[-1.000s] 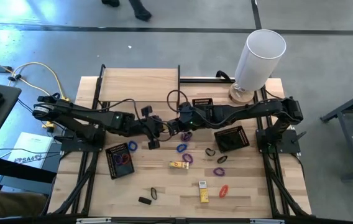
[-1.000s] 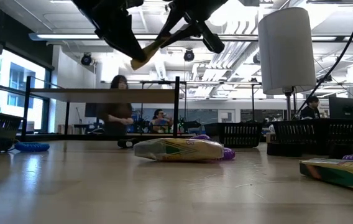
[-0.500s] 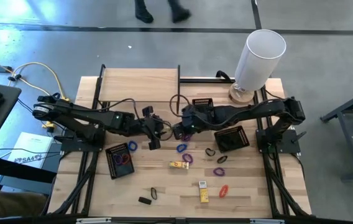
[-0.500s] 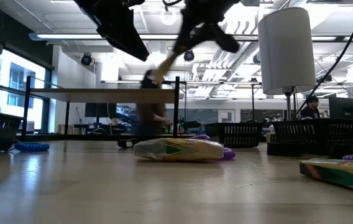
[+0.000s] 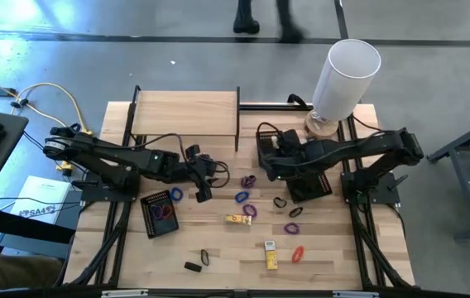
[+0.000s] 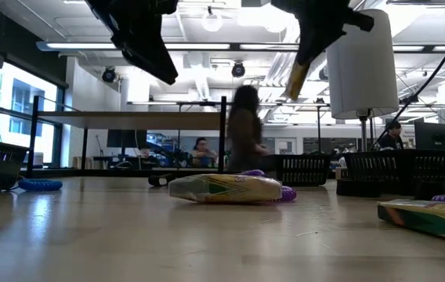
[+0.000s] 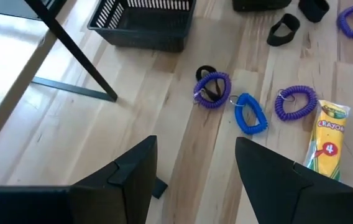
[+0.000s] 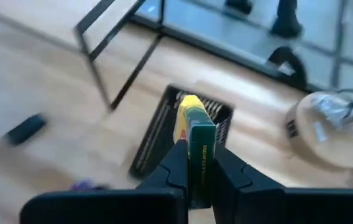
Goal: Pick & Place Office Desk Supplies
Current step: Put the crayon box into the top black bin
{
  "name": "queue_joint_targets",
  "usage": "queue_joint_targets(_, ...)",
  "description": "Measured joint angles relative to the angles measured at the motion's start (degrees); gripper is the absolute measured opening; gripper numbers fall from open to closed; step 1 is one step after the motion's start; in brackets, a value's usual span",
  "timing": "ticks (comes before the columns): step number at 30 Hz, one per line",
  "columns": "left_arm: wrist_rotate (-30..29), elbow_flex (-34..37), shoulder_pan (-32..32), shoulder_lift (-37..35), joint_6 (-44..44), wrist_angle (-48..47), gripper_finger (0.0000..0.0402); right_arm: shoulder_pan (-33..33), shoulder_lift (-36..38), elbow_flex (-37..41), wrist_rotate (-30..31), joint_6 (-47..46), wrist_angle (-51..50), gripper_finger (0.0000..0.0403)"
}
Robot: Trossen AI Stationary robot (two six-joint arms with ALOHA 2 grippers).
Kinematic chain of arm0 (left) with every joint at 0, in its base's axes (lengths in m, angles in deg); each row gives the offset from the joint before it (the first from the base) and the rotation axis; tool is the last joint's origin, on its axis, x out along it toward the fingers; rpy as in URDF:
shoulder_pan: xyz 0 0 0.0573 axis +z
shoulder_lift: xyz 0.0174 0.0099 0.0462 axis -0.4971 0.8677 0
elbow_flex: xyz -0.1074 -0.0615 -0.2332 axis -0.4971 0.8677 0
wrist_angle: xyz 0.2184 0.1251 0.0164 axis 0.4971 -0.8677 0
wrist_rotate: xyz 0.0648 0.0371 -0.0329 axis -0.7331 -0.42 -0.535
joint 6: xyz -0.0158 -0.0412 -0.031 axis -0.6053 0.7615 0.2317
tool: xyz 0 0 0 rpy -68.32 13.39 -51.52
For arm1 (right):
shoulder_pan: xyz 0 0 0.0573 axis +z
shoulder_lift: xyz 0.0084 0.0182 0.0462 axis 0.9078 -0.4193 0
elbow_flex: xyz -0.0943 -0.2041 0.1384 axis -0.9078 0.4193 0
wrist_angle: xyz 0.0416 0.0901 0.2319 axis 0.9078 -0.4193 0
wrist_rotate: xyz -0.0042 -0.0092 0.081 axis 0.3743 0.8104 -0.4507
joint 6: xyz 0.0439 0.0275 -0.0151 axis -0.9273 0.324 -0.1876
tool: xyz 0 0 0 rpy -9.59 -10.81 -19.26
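My right gripper (image 5: 270, 163) (image 8: 196, 174) is shut on a yellow-and-green crayon packet (image 8: 193, 127), up in the air between the two black mesh trays on the right. In the low view the packet (image 6: 296, 75) hangs slanting below it. My left gripper (image 5: 205, 178) (image 7: 195, 177) is open and holds nothing, hovering left of the table's middle. On the wood lie purple loops (image 7: 212, 91) (image 7: 296, 101), two blue loops (image 7: 250, 114), another crayon packet (image 5: 237, 219) (image 7: 327, 134), a third packet (image 5: 270, 255), a red loop (image 5: 298, 253), black loops (image 5: 280, 201) and a small black block (image 5: 192, 266). My right gripper pinches the crayon packet between its two fingers at one end (image 8: 194, 163), on its two broad faces. The rest of the packet sticks out past the fingertips. It is lifted clear of the table and slants downward below the gripper (image 6: 296, 75).
A mesh tray (image 5: 159, 212) on the left holds purple and red loops. Two more mesh trays stand on the right (image 5: 311, 184) and toward the far edge (image 5: 270, 136) (image 8: 161, 134). A tall white cylinder (image 5: 347, 74) stands on a wooden base at the far right. A person walks behind the table (image 6: 244, 129).
My right gripper has drawn away from my left gripper and moved toward the table's right, carrying the crayon packet from the middle of the table to above the right-hand trays. The packet has swung from slanting toward the left gripper to hanging below the right one.
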Motion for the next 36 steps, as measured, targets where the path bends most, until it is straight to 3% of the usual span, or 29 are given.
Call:
queue_joint_targets(6,1.98,0.0,0.0,0.0,2.11,-1.55,0.0207,-2.67,-4.49,0.08,2.59,6.04,0.92,0.0021)
queue_joint_targets(9,2.63,0.0,0.0,0.0,3.93,-3.38,0.0207,-1.5,-5.78,2.59,7.13,4.89,2.28,0.0021)
queue_joint_targets(13,3.43,0.0,0.0,0.0,6.37,-6.35,0.0207,-1.78,-5.89,8.24,7.63,2.46,5.61,0.0021)
queue_joint_targets(17,4.15,0.0,0.0,0.0,7.24,-7.18,0.0207,-3.97,-5.89,14.15,4.9,3.69,14.97,0.0021)
queue_joint_targets(22,5.32,0.0,-0.02,0.0,8.01,-8.02,0.0207,-6.17,-5.89,19.23,0.86,12.12,31.61,0.0022)
queue_joint_targets(26,6.18,0.0,-0.02,0.0,9.45,-9.08,0.0207,-8.88,-5.87,20.75,0.87,9.49,32.5,0.0024)
queue_joint_targets(30,6.59,0.02,-0.02,0.0,11.0,-10.26,0.0207,-11.13,-5.87,21.9,-3.14,13.54,34.97,0.0034)
queue_joint_targets(36,6.74,0.04,-0.02,0.0,11.07,-10.29,0.0207,-12.06,-5.89,24.7,-6.84,19.31,42.72,0.0084)
